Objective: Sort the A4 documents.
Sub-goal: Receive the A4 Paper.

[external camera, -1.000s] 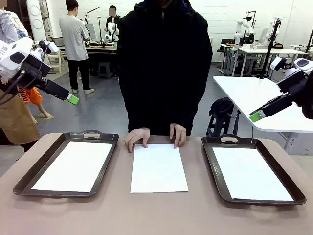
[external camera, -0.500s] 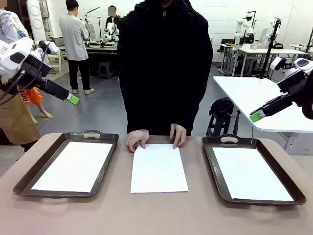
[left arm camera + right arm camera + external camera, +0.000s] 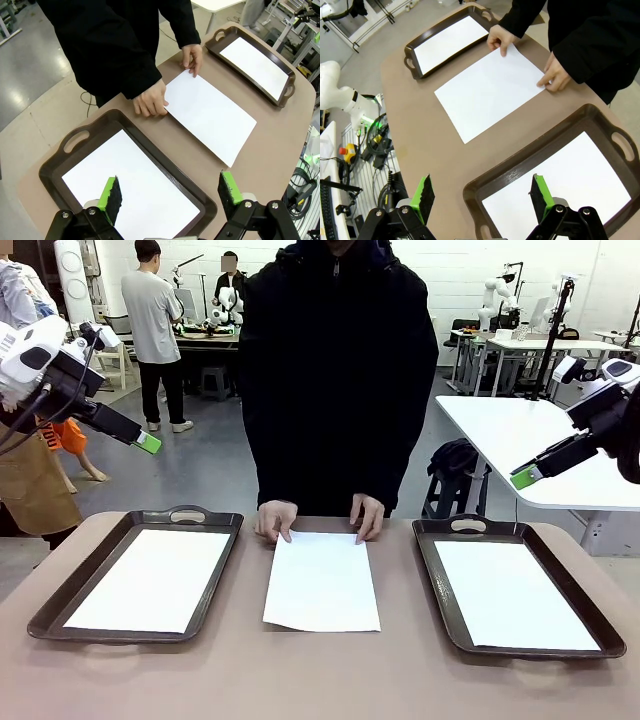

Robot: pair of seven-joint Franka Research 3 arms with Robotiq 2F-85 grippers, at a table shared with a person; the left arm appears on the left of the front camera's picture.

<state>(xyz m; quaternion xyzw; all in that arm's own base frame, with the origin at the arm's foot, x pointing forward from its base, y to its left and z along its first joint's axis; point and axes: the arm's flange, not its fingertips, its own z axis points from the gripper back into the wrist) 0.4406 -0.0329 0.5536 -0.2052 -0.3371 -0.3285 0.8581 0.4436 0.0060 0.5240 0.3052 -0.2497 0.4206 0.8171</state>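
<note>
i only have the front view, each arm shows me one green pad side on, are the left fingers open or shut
Observer: Open. In the left wrist view the left fingers stand wide apart with nothing between them, aimed down at the left tray.
Operator: and the right ones
Observer: Open too. In the right wrist view the right fingers are spread and empty, aimed down at the right tray.
</note>
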